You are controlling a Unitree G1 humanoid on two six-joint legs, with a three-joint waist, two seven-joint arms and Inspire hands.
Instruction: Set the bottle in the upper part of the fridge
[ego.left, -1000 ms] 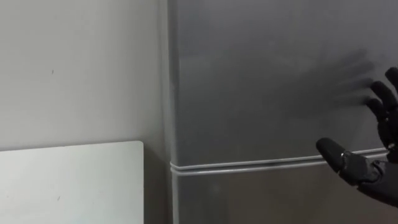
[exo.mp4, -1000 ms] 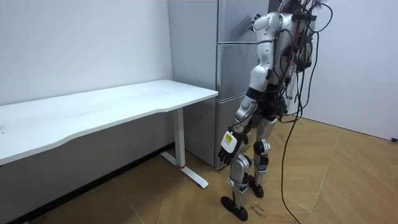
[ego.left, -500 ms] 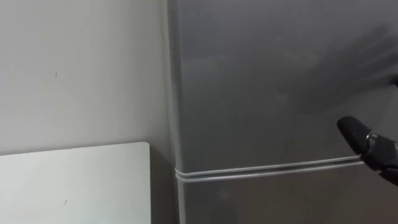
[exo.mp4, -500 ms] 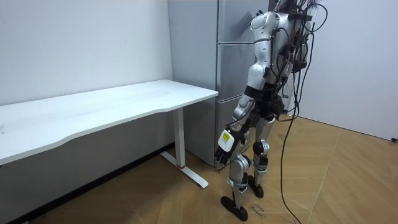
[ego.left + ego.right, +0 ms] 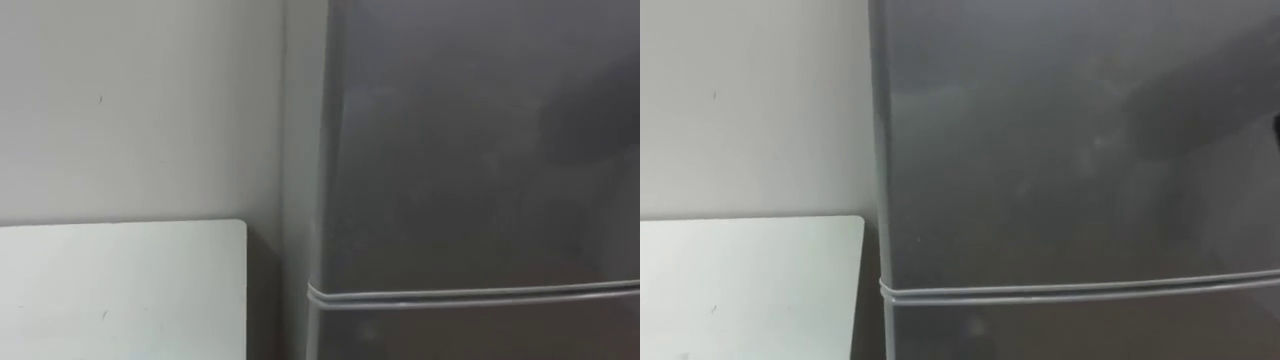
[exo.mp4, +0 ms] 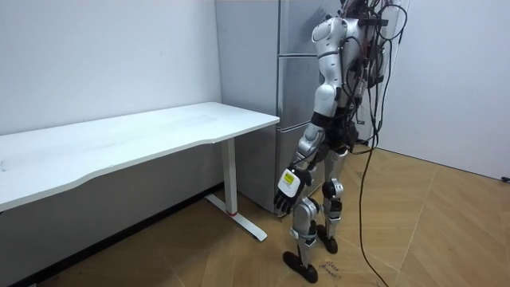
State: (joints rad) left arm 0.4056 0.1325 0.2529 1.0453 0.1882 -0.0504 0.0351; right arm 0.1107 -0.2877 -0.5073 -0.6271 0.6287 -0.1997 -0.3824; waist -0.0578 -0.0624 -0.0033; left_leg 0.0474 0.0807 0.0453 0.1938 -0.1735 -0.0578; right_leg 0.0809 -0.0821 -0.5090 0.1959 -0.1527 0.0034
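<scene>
- Bottle: can't tell where it is. It is not in the left hand [image 6: 288,188] and not on the bit of table [image 5: 120,290] seen from the head.
- Handling (a guess, since it is unseen): prob. stiff, smooth and light-to-medium, so it could slip. Can't tell glass vs plastic or full vs empty. Best hold is likely round the mid body, kept upright, w/ thumb opposite the fingers and not by the cap.
- Left hand: hangs low by the thigh in the room view, fingers loose and pointing down, carrying nothing.
- Right hand: arm is lifted toward the fridge [image 6: 293,104], the hand behind the body in the room view. Wide or closed, can't tell.
- Robot stands right up at the fridge front, facing it, table corner on its left.
- Fridge: upper door [image 5: 470,150] closed, lower door [image 5: 470,335] closed, pale seam [image 5: 470,296] between them.
- Contents: hidden w/ both doors closed, so shelf space inside is unknown.
- The upper door needs opening before anything goes in.
</scene>
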